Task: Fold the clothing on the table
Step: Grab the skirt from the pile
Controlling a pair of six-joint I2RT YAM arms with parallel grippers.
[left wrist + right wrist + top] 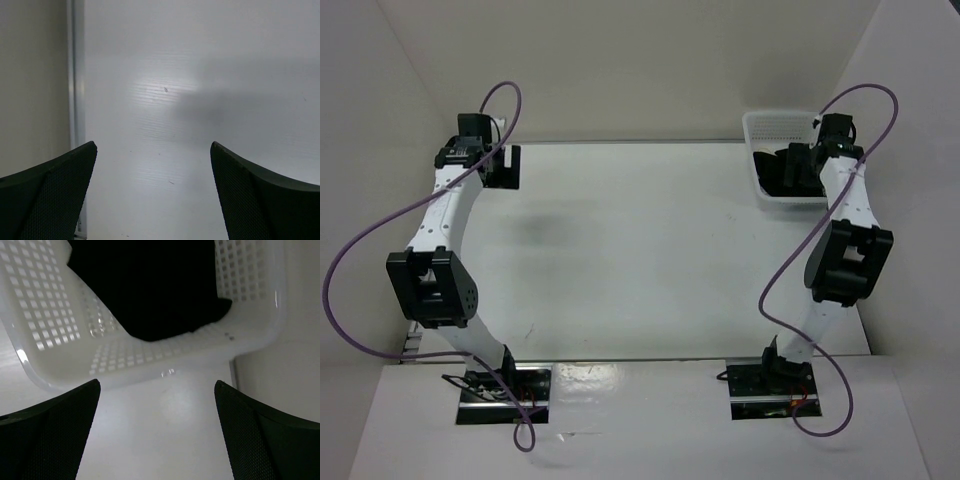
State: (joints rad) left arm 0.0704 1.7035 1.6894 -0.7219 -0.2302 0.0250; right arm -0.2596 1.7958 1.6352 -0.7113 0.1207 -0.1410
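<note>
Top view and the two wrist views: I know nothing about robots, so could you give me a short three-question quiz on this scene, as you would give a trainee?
1. True or false: the plain black soft fabric garment lies spread flat on the large white smooth tabletop.
2. Where on the table does the white mesh plastic basket stand? A: near left corner. B: far right corner. C: centre.
3. Fill in: the left gripper and the right gripper both have their jaws ____.

Key: 1. False; it is bunched inside the basket. 2. B. 3. open.
</note>
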